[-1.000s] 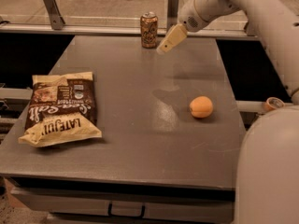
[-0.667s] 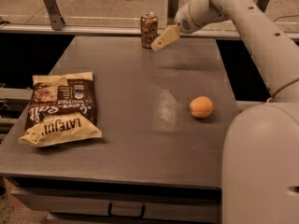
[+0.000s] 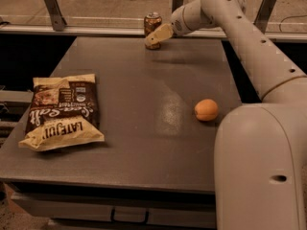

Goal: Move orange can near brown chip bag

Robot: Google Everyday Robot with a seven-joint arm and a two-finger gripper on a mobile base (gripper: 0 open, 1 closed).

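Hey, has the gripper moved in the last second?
Yes. The gripper has moved left toward the can, which stayed put, and now overlaps its lower part.

arm [image 3: 249, 42]: white-grey, rounded tubular segments, small dark round holes | claw [image 3: 154, 36]: cream, top centre of view

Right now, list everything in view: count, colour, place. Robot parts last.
orange can: one, orange-brown with a silver top, upright at the table's far edge.
brown chip bag: one, dark brown with cream ends, flat on the table's left side.
orange fruit: one, orange, on the table's right side.
table: one, grey, centre of view.
arm: one, cream, extends from right foreground to the far edge.
gripper: one, cream, at the can's lower right side.
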